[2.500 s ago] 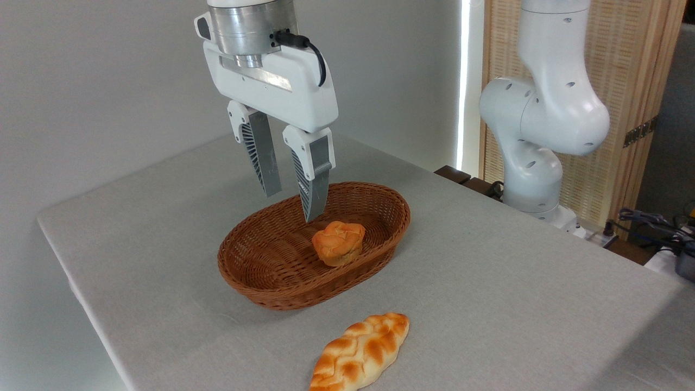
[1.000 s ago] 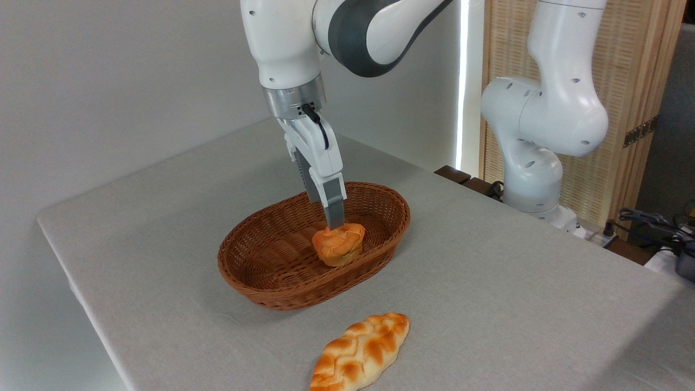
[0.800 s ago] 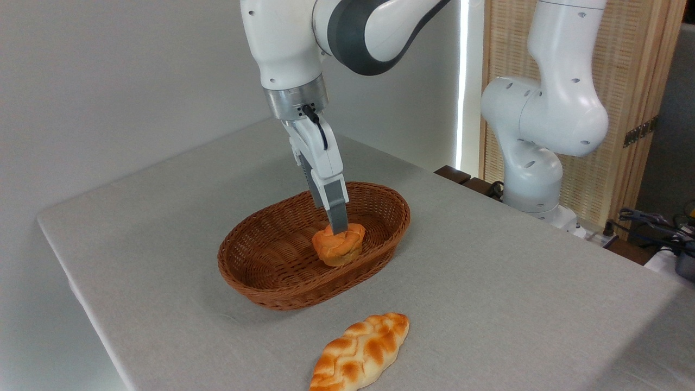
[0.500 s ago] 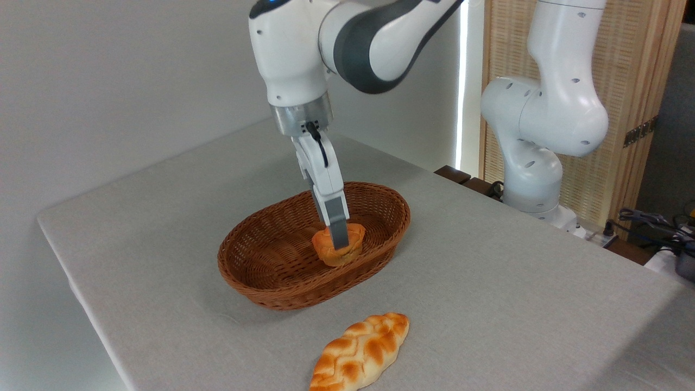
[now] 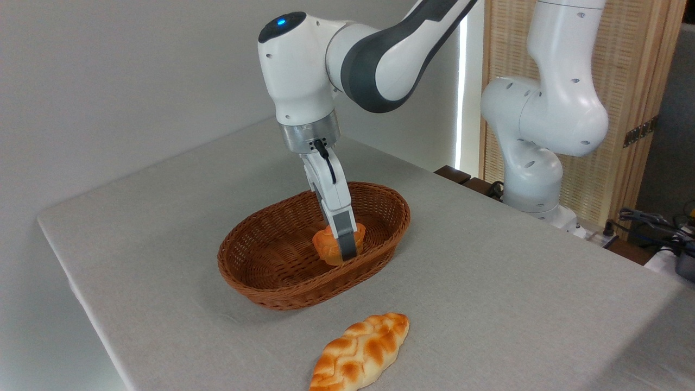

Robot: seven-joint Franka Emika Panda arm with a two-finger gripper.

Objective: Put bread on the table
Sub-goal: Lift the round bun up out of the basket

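Bun [image 5: 327, 245]: orange-golden, lumpy top, sits inside the basket [image 5: 260, 266], toward its right-hand half, on the wicker floor. Not on the table [image 5: 488, 282] cloth.

Gripper [image 5: 348, 251]: lowered into the basket, seen edge-on. 1 grey finger [image 5: 346, 237] lies across the front right of the bun and covers part of it; its tip reaches down to about the bun's base. The other finger is hidden behind the first. Jaw gap: cannot tell from this angle, nor whether the fingers press on the bun or only stand beside it.

Basket: brown oval wicker, near the middle of the table, long axis running from the near-left toward the far-right. Holds only the bun.

Arm [image 5: 347, 65]: white and grey, comes in from the upper right, wrist tilted so the gripper slants down and to the right. Blue light lit on the top joint.

Loaf [image 5: 359, 352]: braided, golden and cream, lies flat on the cloth near the table's front edge, well apart from the basket.

Second robot arm [image 5: 535, 141]: white, stands past the table's right edge, in front of a wooden screen [image 5: 613, 108].
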